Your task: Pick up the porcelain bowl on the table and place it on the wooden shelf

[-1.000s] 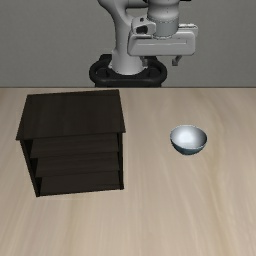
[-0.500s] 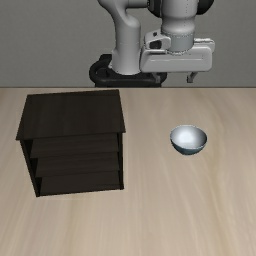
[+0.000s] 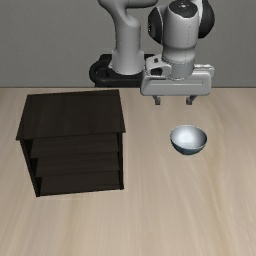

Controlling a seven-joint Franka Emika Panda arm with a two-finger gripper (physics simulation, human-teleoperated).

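Exterior view: gripper (image 3: 176, 100) brought lower and across within the last second, with fingers spread wide, holding nothing. Closing in above the bowl (image 3: 188, 140), untouched on the table (image 3: 200, 220), well apart from the shelf (image 3: 72, 115). Looks like approach, no grasp yet.

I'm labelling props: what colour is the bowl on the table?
The bowl is glossy white with grey shading; the exterior view shows it best.
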